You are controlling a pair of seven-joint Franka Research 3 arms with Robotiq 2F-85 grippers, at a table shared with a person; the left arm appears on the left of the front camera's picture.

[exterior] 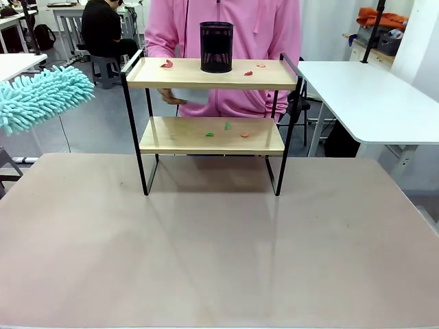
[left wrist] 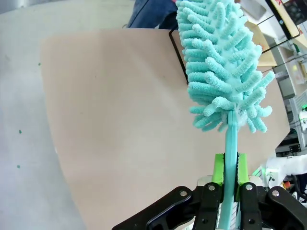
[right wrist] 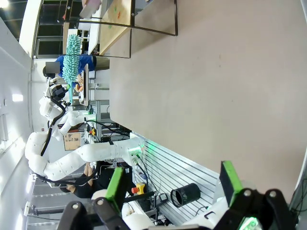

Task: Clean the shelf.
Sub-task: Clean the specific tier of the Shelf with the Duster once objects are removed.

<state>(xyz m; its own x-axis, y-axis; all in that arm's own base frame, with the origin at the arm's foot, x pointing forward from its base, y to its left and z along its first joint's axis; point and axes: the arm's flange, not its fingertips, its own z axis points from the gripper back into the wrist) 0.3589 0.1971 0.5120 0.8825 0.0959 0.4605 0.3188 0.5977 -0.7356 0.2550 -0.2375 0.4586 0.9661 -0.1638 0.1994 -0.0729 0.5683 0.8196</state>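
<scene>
Teal chenille duster (left wrist: 220, 62) is pinched by its thin handle between my left gripper's (left wrist: 230, 168) pads, off to the left of the table (exterior: 206, 240). My right gripper (right wrist: 172, 186) hangs with jaws spread wide, holding nothing. The shelf (exterior: 171, 137) stands at the far middle of the table, with red and green scraps (exterior: 228, 126) on both boards and a black mesh pen holder (exterior: 216, 46) on the top one. I judge the rack light and stiff, easy to shove or tip, its boards smooth. To steady it, I'd grip a black side rail or leg.
</scene>
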